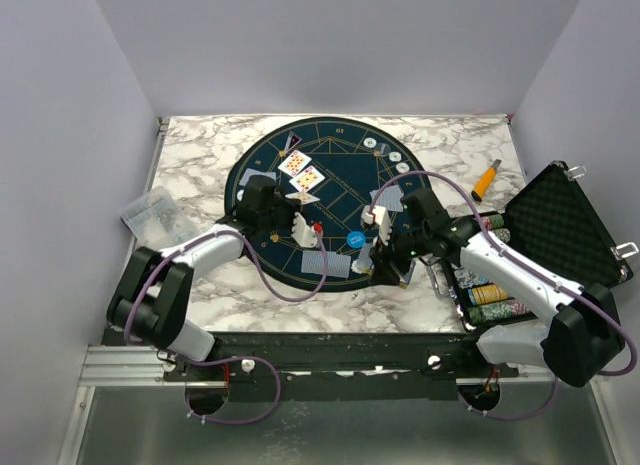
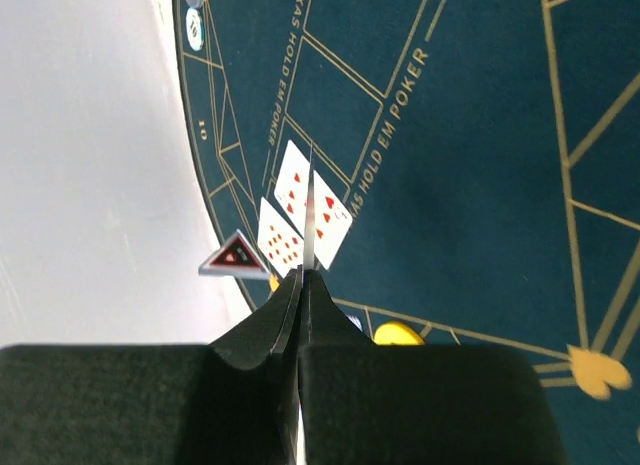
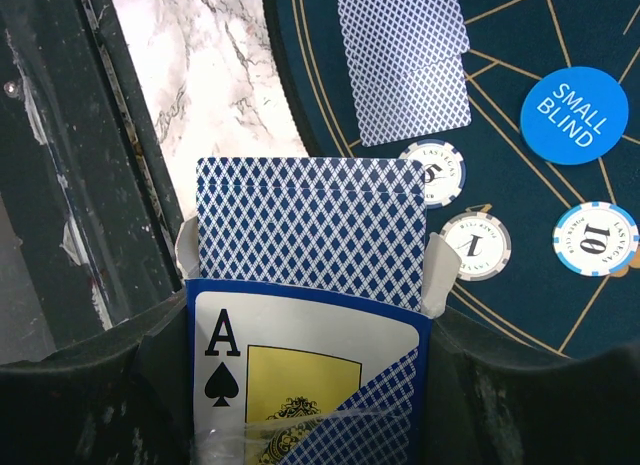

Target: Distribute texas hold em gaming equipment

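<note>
I've got the round mat (image 1: 340, 165) on the marble table (image 1: 195, 160), with the case (image 1: 565, 225) open to its right. My right gripper (image 1: 392, 260) clamps the boxed deck (image 3: 300, 385) over the mat's near rim. My left gripper's (image 2: 303, 275) fingers are pressed together on a card (image 2: 311, 210), edge-on above two face-up cards (image 2: 290, 220). A blue disc (image 3: 580, 115) and chips (image 3: 475, 247) lie on the mat near the deck.

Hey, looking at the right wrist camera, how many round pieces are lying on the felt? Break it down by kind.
Chips: 3
Small Blind disc: 1
Total: 4
</note>
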Motion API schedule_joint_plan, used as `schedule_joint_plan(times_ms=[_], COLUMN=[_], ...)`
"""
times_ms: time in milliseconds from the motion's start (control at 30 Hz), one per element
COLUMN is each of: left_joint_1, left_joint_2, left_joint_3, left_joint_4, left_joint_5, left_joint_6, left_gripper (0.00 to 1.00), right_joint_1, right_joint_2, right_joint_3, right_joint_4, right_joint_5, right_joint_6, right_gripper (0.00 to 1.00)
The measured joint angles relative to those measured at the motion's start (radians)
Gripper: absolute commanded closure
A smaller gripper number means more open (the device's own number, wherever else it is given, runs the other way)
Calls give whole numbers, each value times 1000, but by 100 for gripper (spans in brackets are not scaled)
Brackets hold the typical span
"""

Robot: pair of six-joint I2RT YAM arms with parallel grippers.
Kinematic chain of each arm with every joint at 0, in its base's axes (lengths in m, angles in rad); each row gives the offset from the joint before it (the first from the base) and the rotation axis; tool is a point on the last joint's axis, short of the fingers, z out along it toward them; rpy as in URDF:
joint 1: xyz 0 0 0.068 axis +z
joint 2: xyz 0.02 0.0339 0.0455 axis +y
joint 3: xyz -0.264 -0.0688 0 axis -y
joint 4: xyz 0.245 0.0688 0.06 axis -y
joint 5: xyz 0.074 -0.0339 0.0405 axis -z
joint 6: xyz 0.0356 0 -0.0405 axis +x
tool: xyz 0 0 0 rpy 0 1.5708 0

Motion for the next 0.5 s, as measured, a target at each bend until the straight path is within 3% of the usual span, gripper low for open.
schedule_joint_plan(times_ms=[500], left_joint_1=[-65], left_joint_2=[334], left_joint_3=[231], left_joint_4=[153], left_joint_5=[-11], left_joint_6=[111], left_gripper=[100], right_joint_1=[-14], right_joint_2=[-7], right_joint_3=[0], right_joint_4=[8], right_joint_5=[-2], right_joint_6=[5], right_gripper=[99])
